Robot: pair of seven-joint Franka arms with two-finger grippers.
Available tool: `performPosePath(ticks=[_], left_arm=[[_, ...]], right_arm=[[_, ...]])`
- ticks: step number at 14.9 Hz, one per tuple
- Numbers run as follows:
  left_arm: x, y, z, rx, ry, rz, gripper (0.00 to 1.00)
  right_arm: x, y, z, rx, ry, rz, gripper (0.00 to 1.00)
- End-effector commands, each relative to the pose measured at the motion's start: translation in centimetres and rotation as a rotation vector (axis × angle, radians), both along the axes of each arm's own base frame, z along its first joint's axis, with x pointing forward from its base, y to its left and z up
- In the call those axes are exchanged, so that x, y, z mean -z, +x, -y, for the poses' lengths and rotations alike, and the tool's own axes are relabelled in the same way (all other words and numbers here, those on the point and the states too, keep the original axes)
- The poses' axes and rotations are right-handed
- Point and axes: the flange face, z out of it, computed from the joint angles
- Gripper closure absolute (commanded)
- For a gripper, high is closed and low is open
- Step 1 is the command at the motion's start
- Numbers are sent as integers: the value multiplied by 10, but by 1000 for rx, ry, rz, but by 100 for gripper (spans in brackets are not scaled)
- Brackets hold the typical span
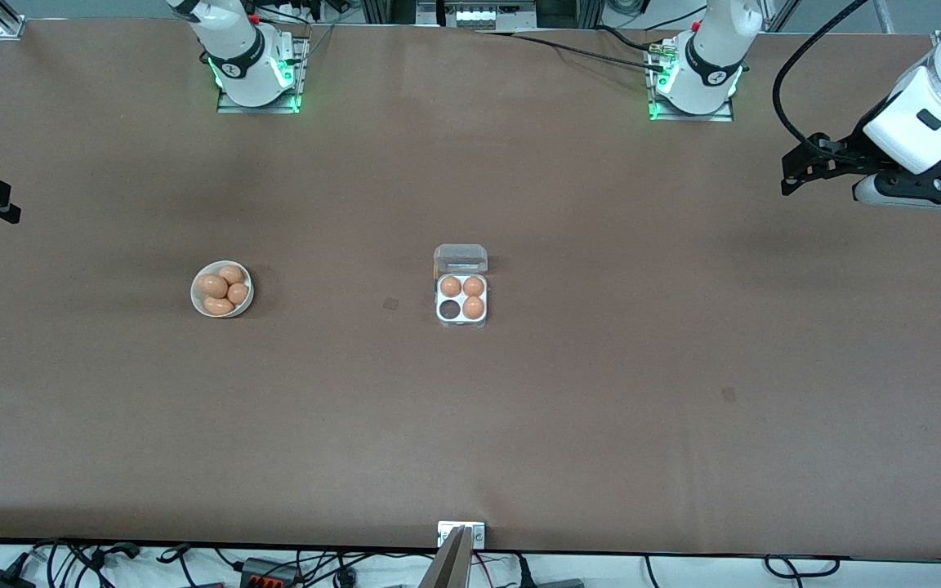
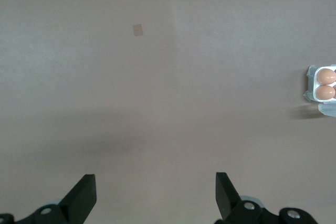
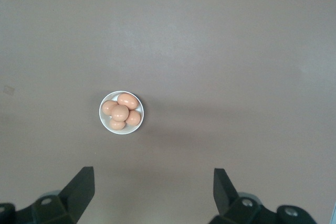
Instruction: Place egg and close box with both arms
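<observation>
Egg: none picked yet; five orange-brown eggs (image 1: 223,292) piled in a round white bowl (image 1: 247,300), about midway between the top and bottom edges of the table (image 1: 601,425), toward the right arm's end.
Box (image 1: 462,296): near the middle of the table, well apart from the bowl; clear lid (image 1: 461,260) tipped up and open.
Cells: three full, one empty dark cell (image 1: 448,309) at the corner nearest the bottom edge, on the bowl's side.
Right gripper (image 3: 152,187): up high over bare table near the bowl, looking straight down; fingers spread wide, holding nothing.
Right arm: base at the top edge; black hand poking in at the table's side edge in the front view.
Left gripper (image 2: 155,190): up over bare table at the left arm's end, near the side edge; fingers spread wide, holding nothing.
Left arm: bent high, waiting; box just at the rim of its wrist view.
Could go wrong, pile: eggs touch each other, so fingers may bump a neighbor and roll it out.
Could go wrong, squeeze: smooth round egg may slip or crack.
Could go wrong, drop: egg may land on a full cell, not the empty one.
Could go wrong, lid: light box may slide when pushed shut unless one arm steadies it.
</observation>
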Motion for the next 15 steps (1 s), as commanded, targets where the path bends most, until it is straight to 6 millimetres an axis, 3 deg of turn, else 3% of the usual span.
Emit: performPosePath(ticks=[1,12,15], left_arm=[[-8,3,0,11,18,4,0],[-5,6,-2,6,16,2,0],[-4,6,-3,2,10,-7,0]], right_arm=[[-5,-8,-6,14,19,-1,0],[2,-7,-16,7,102,-24,0],[17,-5,-19,9,112,-78,0]])
